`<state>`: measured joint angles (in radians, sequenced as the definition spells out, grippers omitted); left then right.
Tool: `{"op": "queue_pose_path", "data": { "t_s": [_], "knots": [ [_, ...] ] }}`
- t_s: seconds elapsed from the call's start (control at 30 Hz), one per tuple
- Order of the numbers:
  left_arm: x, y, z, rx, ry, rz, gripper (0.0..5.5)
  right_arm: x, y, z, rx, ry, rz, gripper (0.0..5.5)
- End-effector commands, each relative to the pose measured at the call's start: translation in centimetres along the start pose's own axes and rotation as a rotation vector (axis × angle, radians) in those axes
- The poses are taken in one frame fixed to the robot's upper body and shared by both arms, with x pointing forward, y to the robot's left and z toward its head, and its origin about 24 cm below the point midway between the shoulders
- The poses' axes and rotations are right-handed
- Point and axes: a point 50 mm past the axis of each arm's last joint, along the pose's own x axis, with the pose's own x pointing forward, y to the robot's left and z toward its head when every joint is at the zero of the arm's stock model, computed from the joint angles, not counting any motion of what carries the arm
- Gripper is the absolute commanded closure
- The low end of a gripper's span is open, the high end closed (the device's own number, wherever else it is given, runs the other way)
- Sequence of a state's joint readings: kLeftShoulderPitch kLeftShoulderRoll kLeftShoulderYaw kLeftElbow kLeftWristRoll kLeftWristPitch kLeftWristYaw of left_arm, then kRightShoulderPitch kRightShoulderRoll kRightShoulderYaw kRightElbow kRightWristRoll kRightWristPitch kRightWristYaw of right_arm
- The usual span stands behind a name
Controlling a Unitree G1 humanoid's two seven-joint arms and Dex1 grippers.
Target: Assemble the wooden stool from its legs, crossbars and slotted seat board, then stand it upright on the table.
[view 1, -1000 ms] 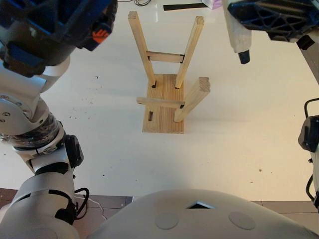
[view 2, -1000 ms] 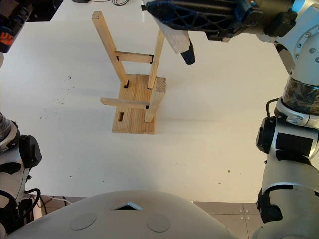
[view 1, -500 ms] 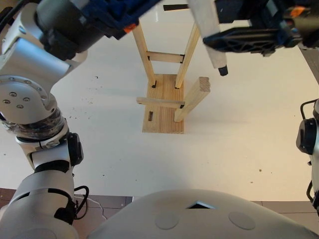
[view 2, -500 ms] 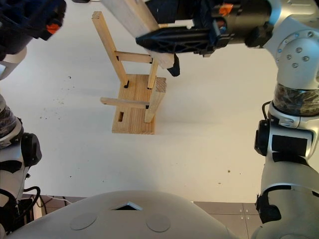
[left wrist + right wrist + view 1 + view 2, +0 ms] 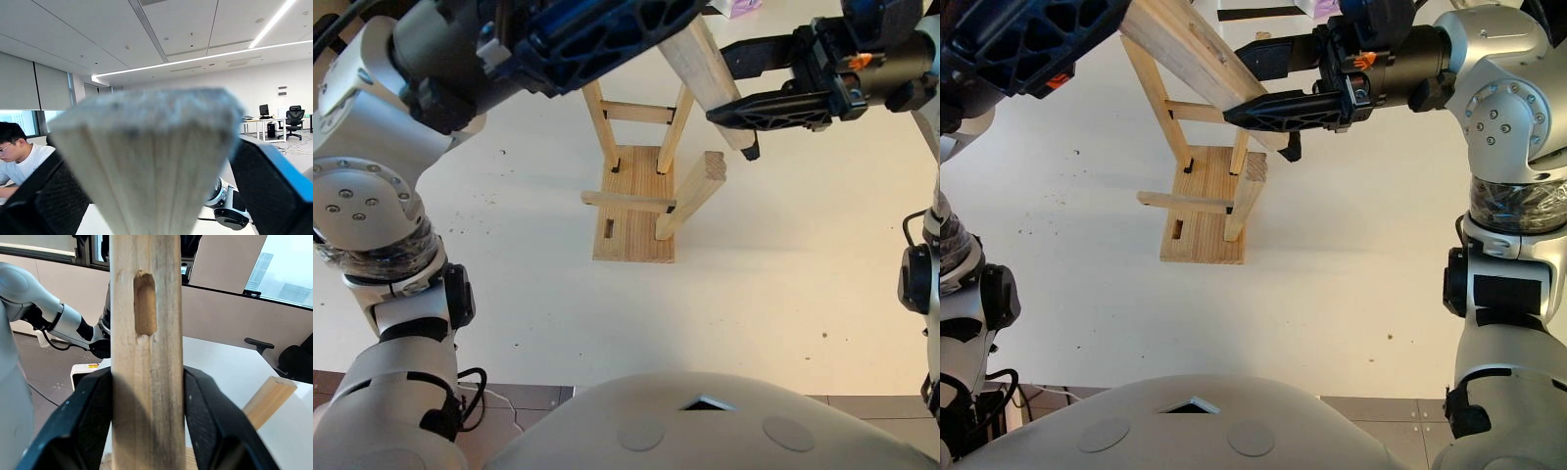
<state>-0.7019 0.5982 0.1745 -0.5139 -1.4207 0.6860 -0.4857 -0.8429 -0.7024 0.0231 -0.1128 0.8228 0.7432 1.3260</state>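
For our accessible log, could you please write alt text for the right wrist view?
A wooden leg with an oblong slot is clamped between the right gripper's two black fingers; another leg's end shows beyond, over the white table.

The leg [image 5: 161,293] is bare, pale, matt wood with fine grain; the right end effector [image 5: 1249,83] around it, matt black plastic; the tabletop [image 5: 783,274] beneath, smooth off-white.

Head stereo pair looks down over table [image 5: 509,245], sharing stool [image 5: 636,223]; wrist cameras close on held leg [image 5: 146,382]
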Motion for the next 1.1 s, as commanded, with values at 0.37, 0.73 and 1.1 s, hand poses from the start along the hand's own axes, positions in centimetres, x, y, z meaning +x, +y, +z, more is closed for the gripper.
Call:
{"op": "queue_pose_path", "data": {
  "t_s": [0.37, 0.73, 1.1],
  "knots": [
    [-0.6, -0.5, -0.7, 0.001, 0.018, -0.011, 2.77, 0.0, 0.1, 0.1, 0.0, 0.007, 0.035, 3.45],
    [0.3, -0.4, -1.4, 0.011, 0.032, -0.008, 3.42, 0.8, 0.3, 0.0, 0.008, 0.012, 0.061, 3.45],
    [-0.6, 0.2, -1.0, 0.086, 0.046, 0.053, 3.44, 0.3, -0.1, 0.4, 0.003, -0.015, 0.034, 3.46]
  ]
}}
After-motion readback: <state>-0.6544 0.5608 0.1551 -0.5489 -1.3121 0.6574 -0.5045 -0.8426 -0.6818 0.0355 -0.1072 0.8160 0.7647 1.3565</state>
